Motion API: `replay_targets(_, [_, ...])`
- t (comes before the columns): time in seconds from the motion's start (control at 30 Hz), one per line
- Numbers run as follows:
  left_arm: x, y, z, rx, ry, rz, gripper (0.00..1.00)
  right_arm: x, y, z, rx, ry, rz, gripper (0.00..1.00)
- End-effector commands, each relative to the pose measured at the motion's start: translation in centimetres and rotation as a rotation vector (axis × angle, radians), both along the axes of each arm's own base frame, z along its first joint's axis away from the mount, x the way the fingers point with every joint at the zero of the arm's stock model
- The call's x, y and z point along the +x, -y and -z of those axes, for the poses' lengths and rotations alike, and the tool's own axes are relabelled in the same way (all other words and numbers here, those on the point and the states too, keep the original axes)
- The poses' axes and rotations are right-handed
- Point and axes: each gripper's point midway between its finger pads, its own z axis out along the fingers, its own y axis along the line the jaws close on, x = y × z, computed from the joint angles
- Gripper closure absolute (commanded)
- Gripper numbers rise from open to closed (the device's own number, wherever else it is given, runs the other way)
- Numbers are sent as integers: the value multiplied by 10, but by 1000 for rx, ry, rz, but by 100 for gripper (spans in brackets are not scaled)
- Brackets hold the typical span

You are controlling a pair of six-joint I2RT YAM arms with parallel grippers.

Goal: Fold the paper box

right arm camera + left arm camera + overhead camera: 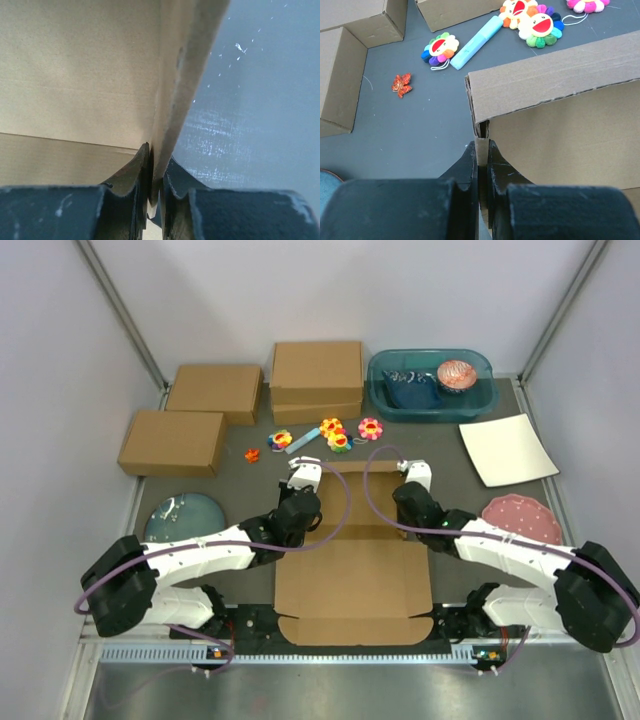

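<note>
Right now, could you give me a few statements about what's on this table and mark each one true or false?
1. The left tool pinches a raised wall of the paper box. True.
2. The right tool hangs open, clear of the box. False: it is shut on the box's other raised wall.
3. The pink plate lies in the teal bin. False: it lies on the table, outside the bin.
4. Flower toys lie beyond the paper box. True.

Pale walls (pixel 330 290), dark grey tabletop (pixel 225 475)
</note>
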Motion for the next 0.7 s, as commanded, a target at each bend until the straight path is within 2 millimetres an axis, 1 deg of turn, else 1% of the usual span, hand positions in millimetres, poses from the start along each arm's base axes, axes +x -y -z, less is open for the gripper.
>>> replay_targets(0.0, [-7,8,4,30,-23,68,100,-17,-12,8,-21,-70,-57,91])
replay_targets(0.1, [-8,9,3,25,-21,69,100,-17,-17,7,-10,-67,-77,66])
replay_targets(0.13, [-8,8,3,25,-21,69,100,-17,-14,12,-34,-74,-72,66])
replay_targets(0.17, [-8,8,4,28,-24,67,100,-17,-14,13,-55,-72,-71,70])
replay_targets(0.2, [-8,8,4,27,-23,64,100,-20,-9,17,-86,-93,-60,93])
replay_targets(0.23, [-8,7,5,29,-23,63,100,-17,-3,16,-128,-80,-26,100])
replay_targets(0.3, [-8,7,5,25,-23,60,100,-19,-1,20,-176,-84,-10,100])
replay_targets(0.47, [-8,5,7,34,-25,54,100,-17,6,17,-231,-78,40,100])
replay_targets(0.5, [-8,5,7,33,-25,54,100,-17,5,15,-221,-76,41,97])
replay_targets(0.57, [-9,4,7,32,-23,51,100,-16,-3,10,-169,-67,30,77])
replay_targets(0.6, [-9,4,8,35,-25,51,100,-15,-6,1,-128,-43,28,60])
replay_targets(0.67, [-9,3,8,34,-24,51,100,-13,-11,-10,-81,-13,24,51])
